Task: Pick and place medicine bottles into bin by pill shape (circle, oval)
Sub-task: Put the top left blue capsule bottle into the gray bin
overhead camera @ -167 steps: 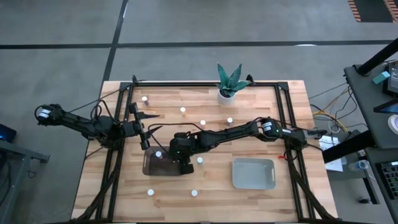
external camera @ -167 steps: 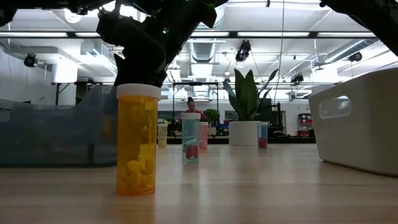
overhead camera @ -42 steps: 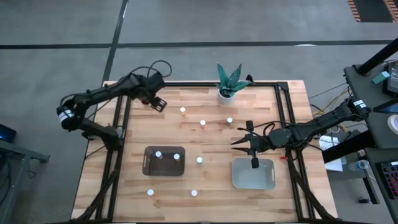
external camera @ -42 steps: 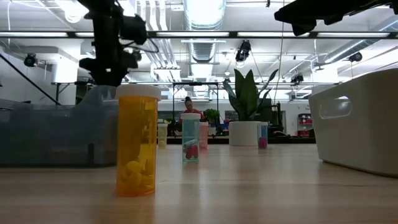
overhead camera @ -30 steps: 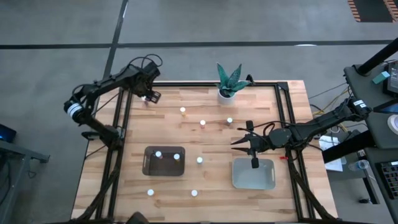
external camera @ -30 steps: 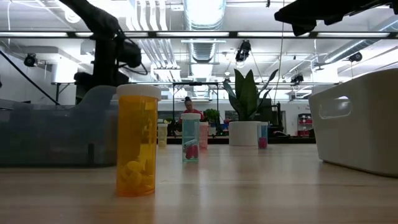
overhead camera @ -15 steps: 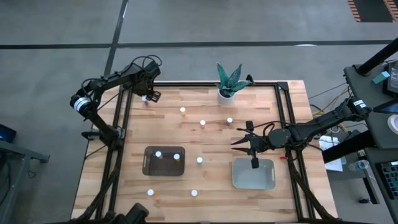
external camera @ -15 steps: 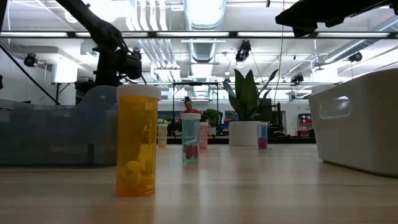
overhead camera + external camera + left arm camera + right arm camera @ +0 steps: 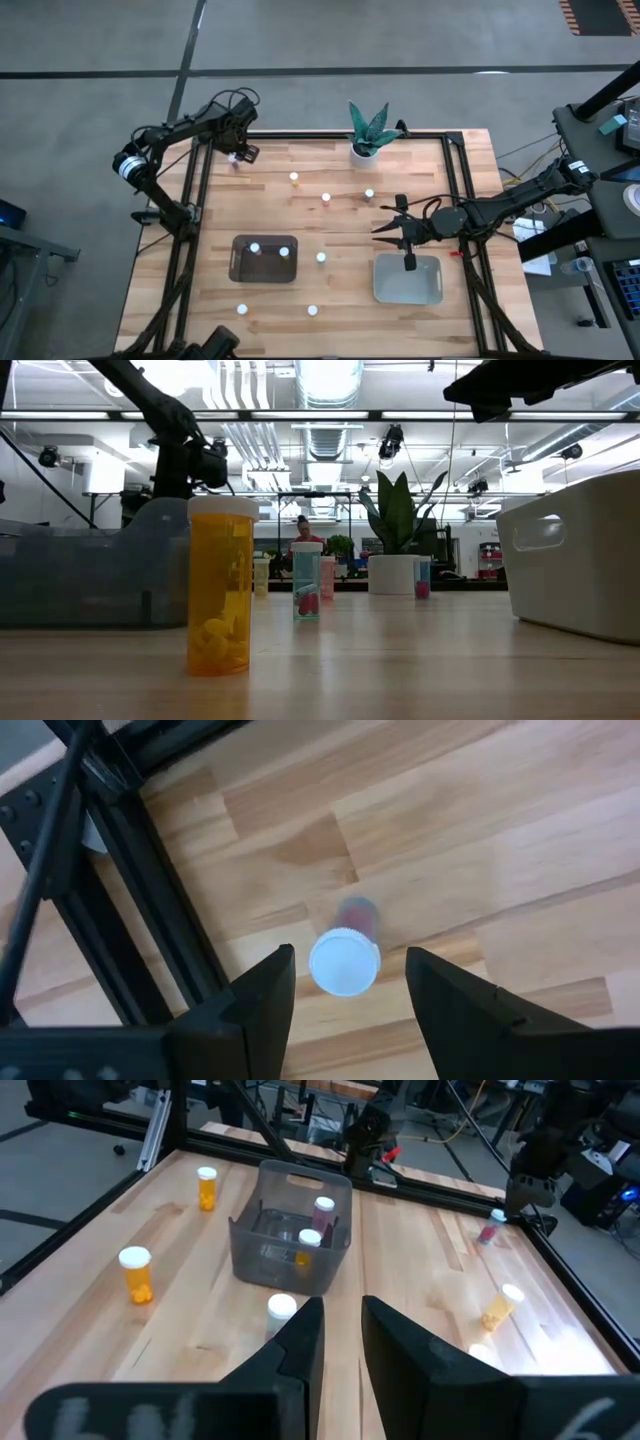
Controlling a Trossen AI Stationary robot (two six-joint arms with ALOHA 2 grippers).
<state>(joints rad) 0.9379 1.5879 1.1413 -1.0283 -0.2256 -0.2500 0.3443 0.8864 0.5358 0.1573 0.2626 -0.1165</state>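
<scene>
Between left pincer (image 9: 345, 982) fingers, a white-capped bottle (image 9: 345, 958).

Grey concrete floor (image 9: 400, 35); ceiling strip lights (image 9: 330, 380); exposed ducts.

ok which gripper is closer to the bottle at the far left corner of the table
Left. The left gripper hangs right over that bottle, fingers open either side of its cap. The right gripper sits across the table above the pale bin.

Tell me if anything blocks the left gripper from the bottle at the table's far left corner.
Nothing visible does. The left gripper hangs open right above the white-capped bottle, one finger on each side of its cap. The black frame rail runs beside it, not between them.
</scene>
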